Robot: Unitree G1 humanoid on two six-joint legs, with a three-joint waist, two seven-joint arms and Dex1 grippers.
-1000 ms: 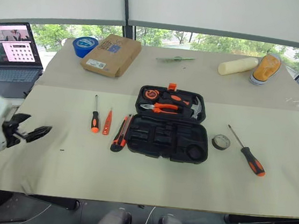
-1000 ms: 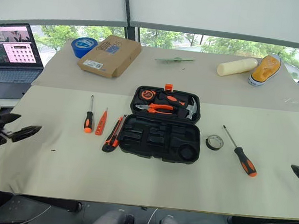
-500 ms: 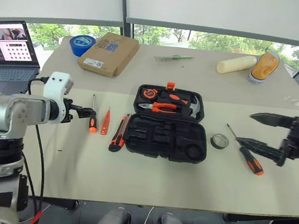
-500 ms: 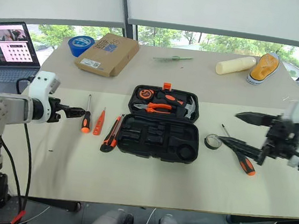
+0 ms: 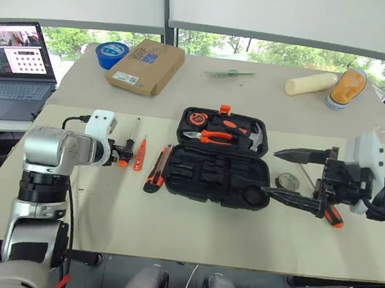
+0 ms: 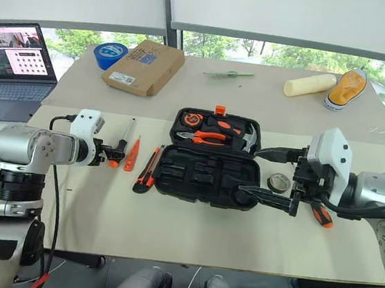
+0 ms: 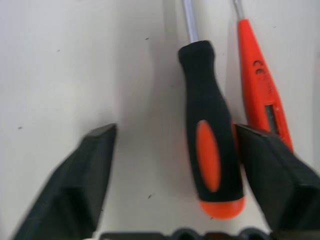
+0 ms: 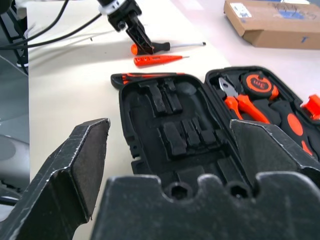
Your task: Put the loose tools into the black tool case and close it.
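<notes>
With jaws parted around its handle but not yet clamped, left gripper (image 7: 170,175) straddles the left screwdriver (image 7: 210,145), shaft pointing toward the tabletop's far edge; tester screwdriver (image 5: 139,156) and utility knife (image 5: 156,173) crowd just beside; mid-table, black tool case (image 5: 219,166) open; right gripper (image 5: 293,176) spread wide, empty, above the case's right end, tape roll (image 5: 288,180) and second screwdriver (image 5: 330,214) beneath that gripper.

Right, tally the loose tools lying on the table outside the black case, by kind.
Orange-and-black-handled screwdrivers: 2
Slim orange tester screwdriver: 1
Orange-and-black utility knife: 1
Small black tape roll: 1
Total: 5
</notes>
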